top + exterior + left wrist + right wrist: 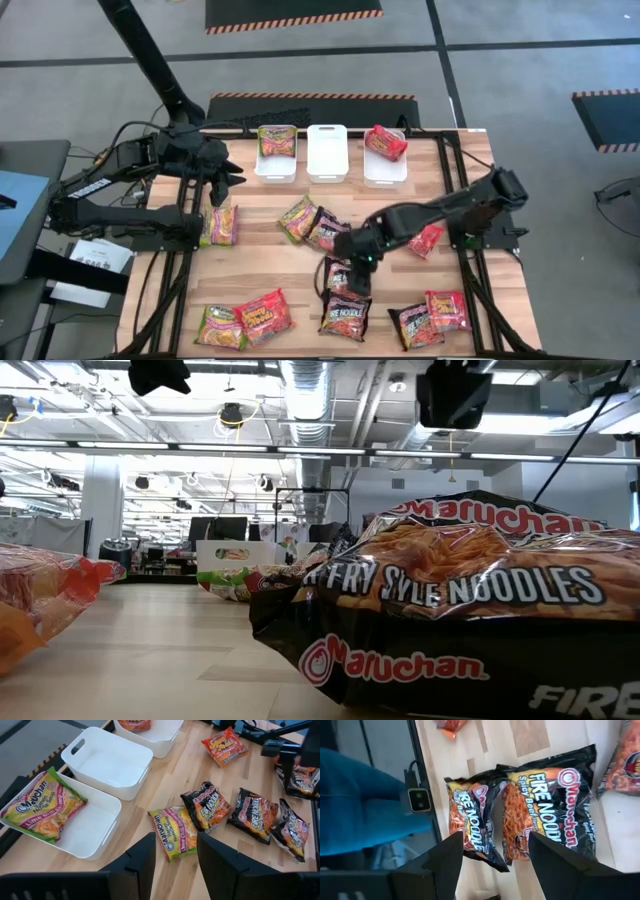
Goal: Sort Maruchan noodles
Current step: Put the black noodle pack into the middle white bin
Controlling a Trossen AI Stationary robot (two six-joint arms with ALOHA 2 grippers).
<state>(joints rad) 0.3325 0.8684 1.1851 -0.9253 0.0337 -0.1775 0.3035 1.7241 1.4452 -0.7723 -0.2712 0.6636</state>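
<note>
I count only two packets sorted so far: a green lime chili shrimp packet (277, 141) lies in the left white bin (262, 166), and a red packet (386, 143) sits in the right white bin (384, 178). The middle bin (327, 153) holds nothing yet, and I take it to be meant for the dark packets.

Everything else is loose on the table (270, 260). A green packet (219, 225) lies near my left arm. A green one (297, 218) and a dark fire packet (326, 229) overlap at the centre. A green and red pair (243, 321) lies at the front left, a dark and red pair (432, 318) at the front right, and a lone red packet (427, 240) by my right arm.

My right tool (356, 275) hangs over two dark Fire Noodle packets (490, 827) side by side, fingers spread wide and holding nothing; I judge this to be the pick in hand. My left tool (172, 862) hovers back near the bins, partly open and empty.

What worries me: the two dark packets lie so close that a grasp could catch both, and the crinkly film may slip. The low view is largely blocked by a dark packet (470, 600) right in front of it.
</note>
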